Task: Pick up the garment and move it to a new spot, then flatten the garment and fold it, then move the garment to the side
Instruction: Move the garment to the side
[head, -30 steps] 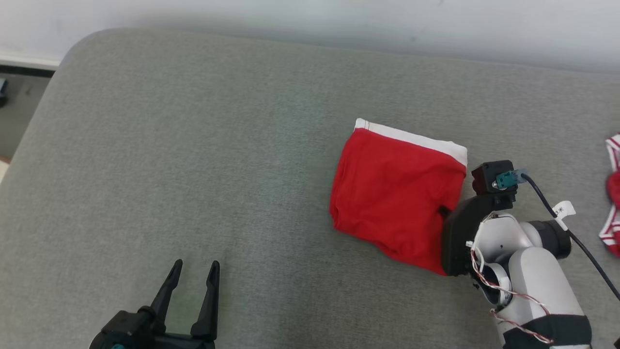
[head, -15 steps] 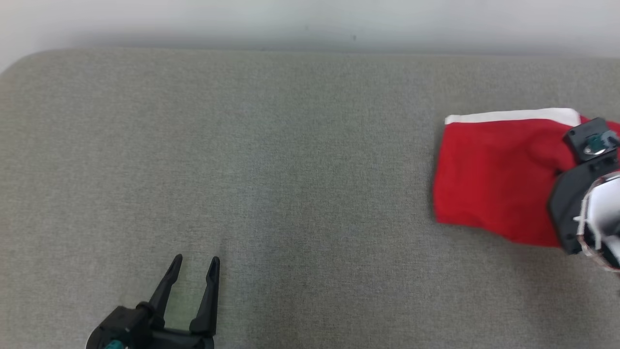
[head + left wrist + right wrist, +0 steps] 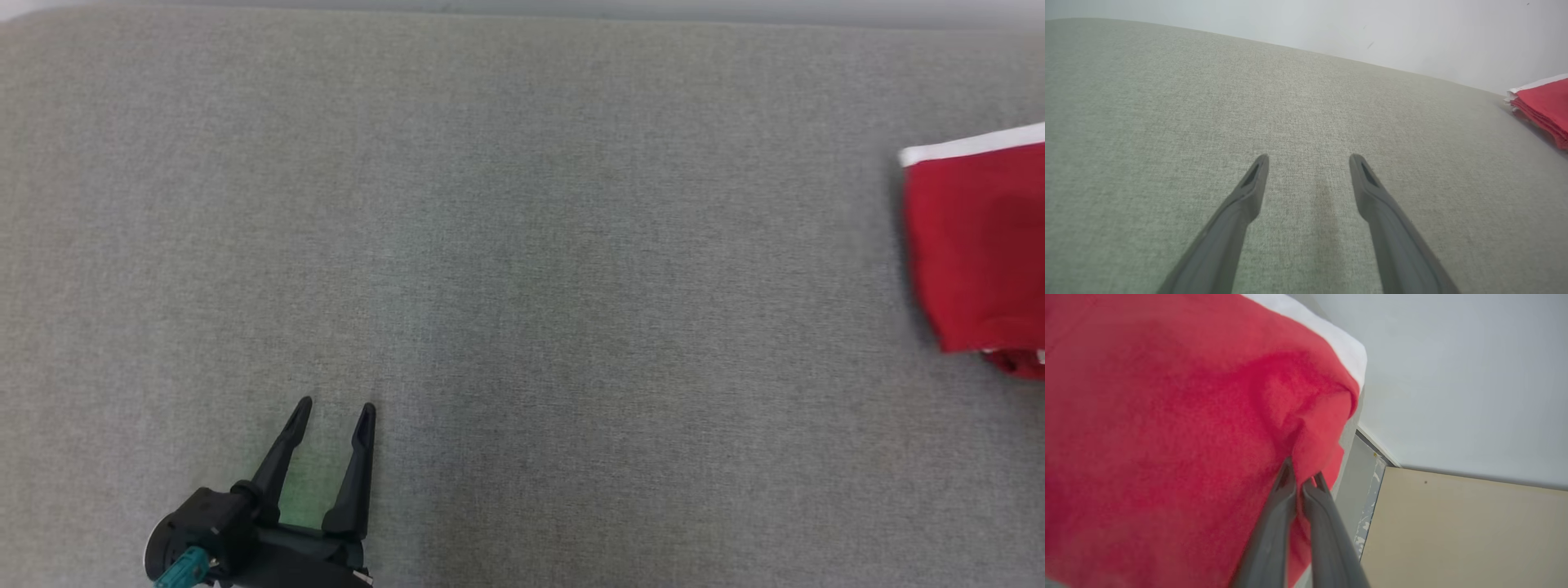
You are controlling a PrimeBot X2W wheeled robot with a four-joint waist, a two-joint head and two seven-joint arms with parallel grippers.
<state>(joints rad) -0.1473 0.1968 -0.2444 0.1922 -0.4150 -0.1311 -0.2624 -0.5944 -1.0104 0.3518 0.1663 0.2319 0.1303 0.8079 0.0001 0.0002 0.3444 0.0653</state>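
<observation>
Right tool on garment, waistband wallward

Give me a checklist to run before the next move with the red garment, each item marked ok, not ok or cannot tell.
1. Grip of the right gripper on the garment: ok, shut on a red fold.
2. Fold of the garment: ok, stacked layers show at its edge in the left wrist view.
3. State of the left gripper: ok, open and empty.
4. Gap from left gripper to garment: ok, bare grey surface lies between them.
5. Room at the side to set it down: cannot tell, the garment runs off the head view's right edge.
</observation>
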